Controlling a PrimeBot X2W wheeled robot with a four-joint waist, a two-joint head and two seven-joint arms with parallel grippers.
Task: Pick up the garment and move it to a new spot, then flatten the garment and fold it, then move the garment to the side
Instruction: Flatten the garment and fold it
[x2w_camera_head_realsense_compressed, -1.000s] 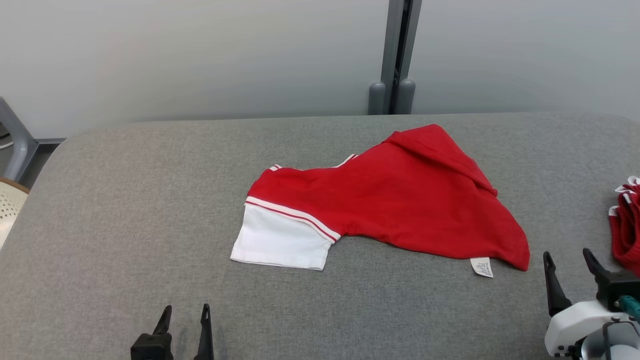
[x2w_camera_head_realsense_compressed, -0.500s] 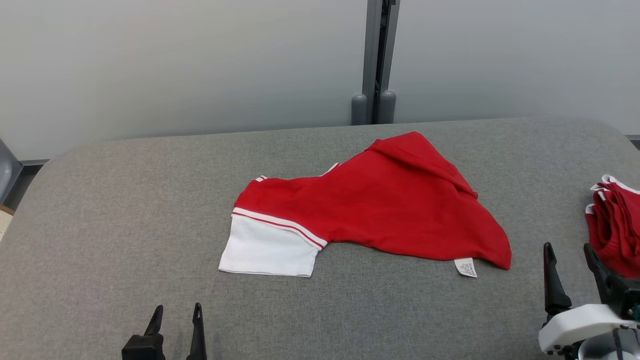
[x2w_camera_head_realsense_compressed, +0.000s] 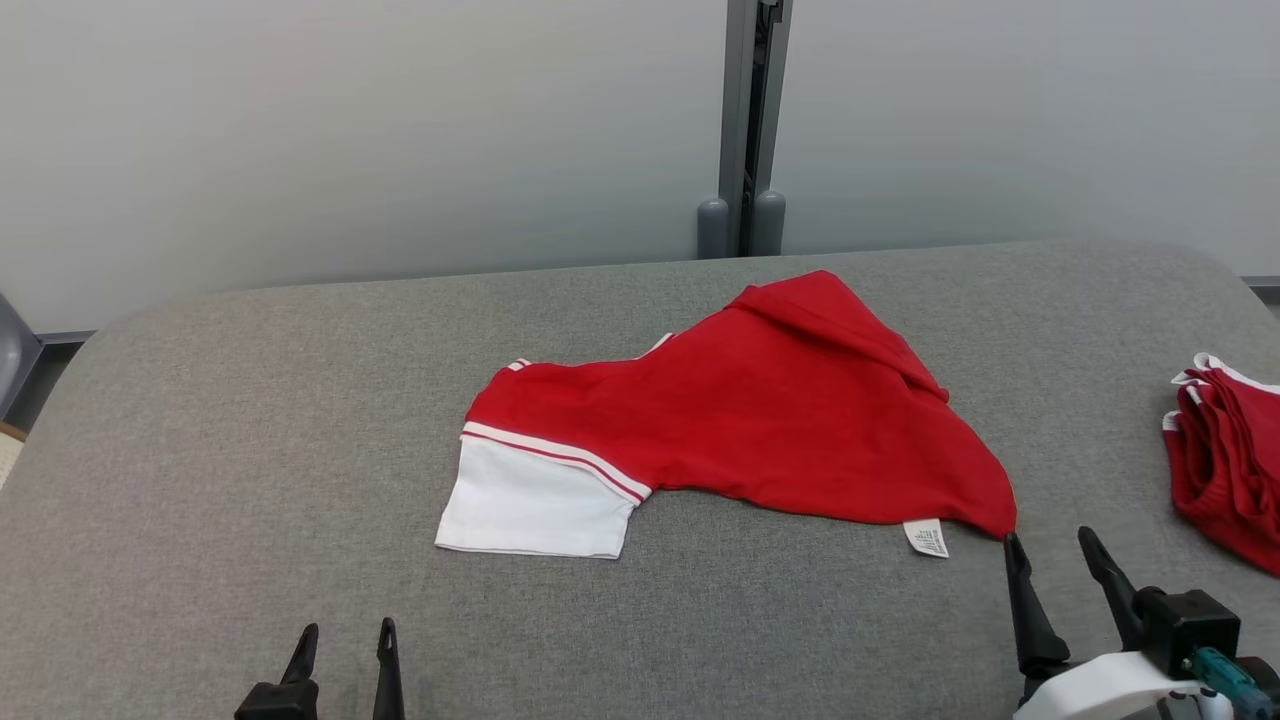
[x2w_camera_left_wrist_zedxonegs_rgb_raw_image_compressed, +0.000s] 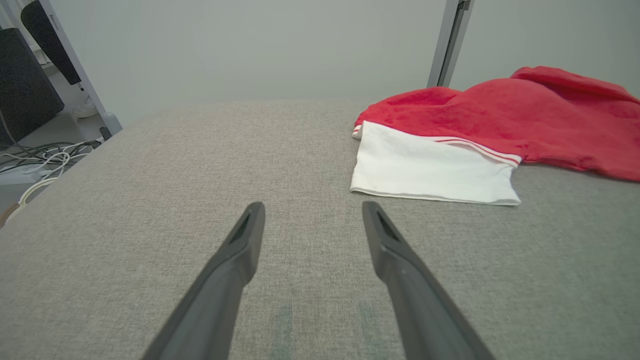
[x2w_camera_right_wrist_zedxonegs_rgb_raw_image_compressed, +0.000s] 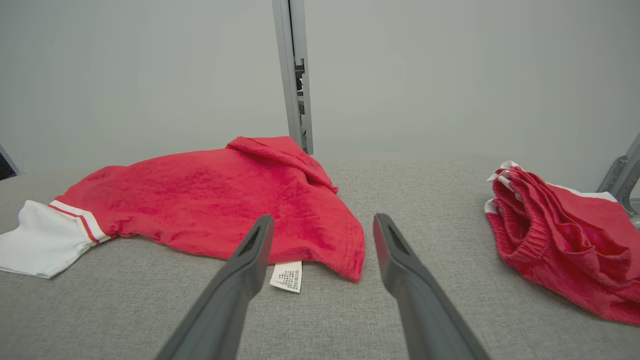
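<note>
A red garment (x2w_camera_head_realsense_compressed: 760, 420) with a white sleeve (x2w_camera_head_realsense_compressed: 530, 500) and a white care label (x2w_camera_head_realsense_compressed: 927, 538) lies crumpled in the middle of the grey padded table (x2w_camera_head_realsense_compressed: 250, 420). In the left wrist view the garment (x2w_camera_left_wrist_zedxonegs_rgb_raw_image_compressed: 500, 115) sits up and to the right of my open left gripper (x2w_camera_left_wrist_zedxonegs_rgb_raw_image_compressed: 312, 215). The head view puts the left gripper (x2w_camera_head_realsense_compressed: 345, 645) at the near edge, empty. My right gripper (x2w_camera_head_realsense_compressed: 1050, 550) stands open just off the garment's near right corner. Its wrist view shows the garment (x2w_camera_right_wrist_zedxonegs_rgb_raw_image_compressed: 215, 200) and label (x2w_camera_right_wrist_zedxonegs_rgb_raw_image_compressed: 286, 275) right ahead of the open fingers (x2w_camera_right_wrist_zedxonegs_rgb_raw_image_compressed: 320, 225).
A second red garment (x2w_camera_head_realsense_compressed: 1225, 450) with white trim lies bunched at the table's right edge, also to the right in the right wrist view (x2w_camera_right_wrist_zedxonegs_rgb_raw_image_compressed: 560, 240). A grey post (x2w_camera_head_realsense_compressed: 745, 120) stands behind the table against a pale wall. Cables lie on the floor at left (x2w_camera_left_wrist_zedxonegs_rgb_raw_image_compressed: 35, 160).
The head camera has shifted, so the scene sits lower and further left. My right gripper has moved left, towards the garment's near right corner. The garment lies as before.
</note>
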